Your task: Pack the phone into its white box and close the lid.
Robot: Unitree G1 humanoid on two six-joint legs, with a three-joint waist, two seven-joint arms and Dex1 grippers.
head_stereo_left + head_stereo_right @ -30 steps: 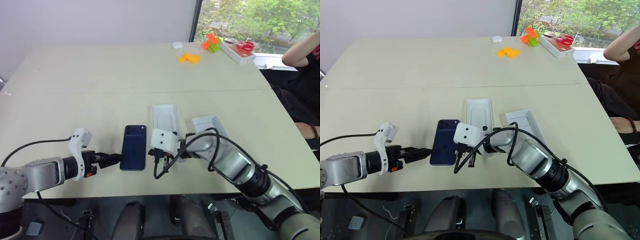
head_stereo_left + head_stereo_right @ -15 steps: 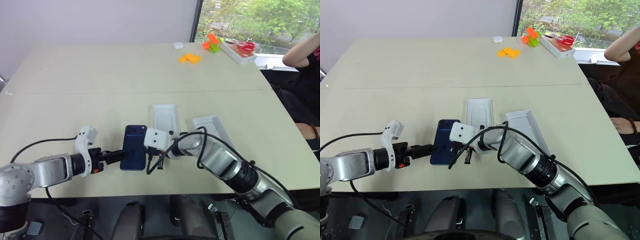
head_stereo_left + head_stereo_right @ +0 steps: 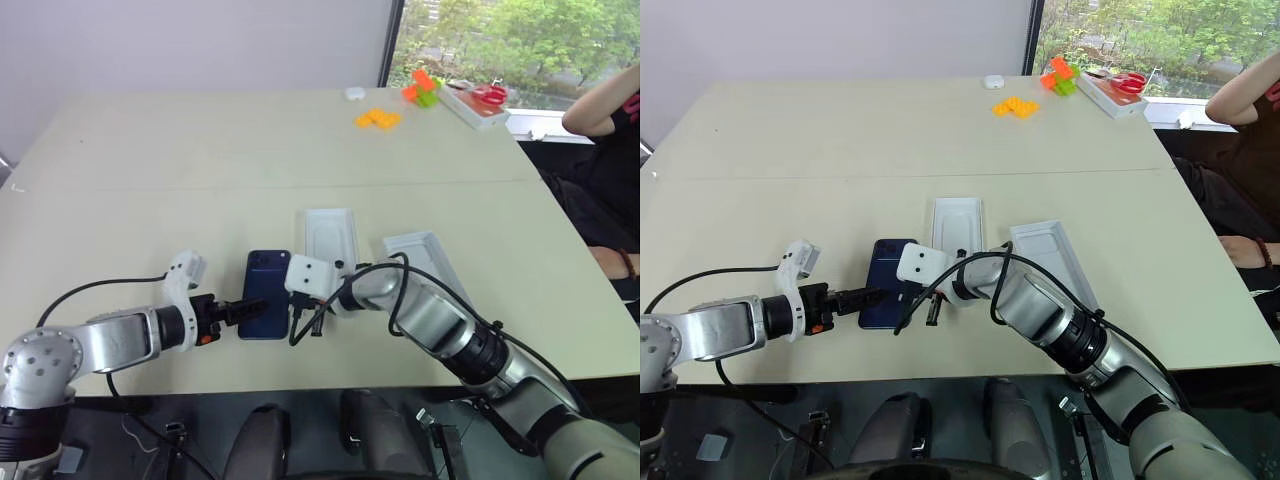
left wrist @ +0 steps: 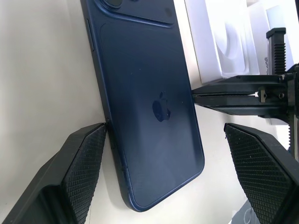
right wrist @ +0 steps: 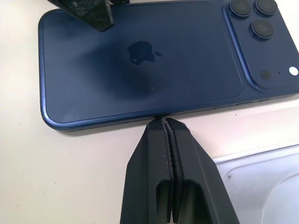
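Both arms have closed in on the phone [image 3: 266, 295] since a second ago: we see the left gripper [image 3: 240, 308] now at the phone's left edge and the right gripper [image 3: 306, 322] tucked against its right edge. Phone itself hasn't shifted.

Table [image 3: 200, 180] carries everything, largest to smallest:
- the lid [image 3: 424, 256], lying open side up, right of the other pieces and angled.
- a white insert [image 3: 331, 236] with an oval recess, just right of the phone and slightly further back.
- phone flat, back face up, camera bump at the far end, near the table's front edge, not in any tray.
- far corner by the window: orange blocks [image 3: 378, 117], scissors on a white tray [image 3: 474, 102].

Left gripper spread wide, straddling the phone's near end; one finger [image 4: 79, 163] touches its side edge, the other stands clear. Right gripper fully closed, empty, tips pressed against the phone's long edge.

A person's arm [image 3: 600, 100] shows at right.
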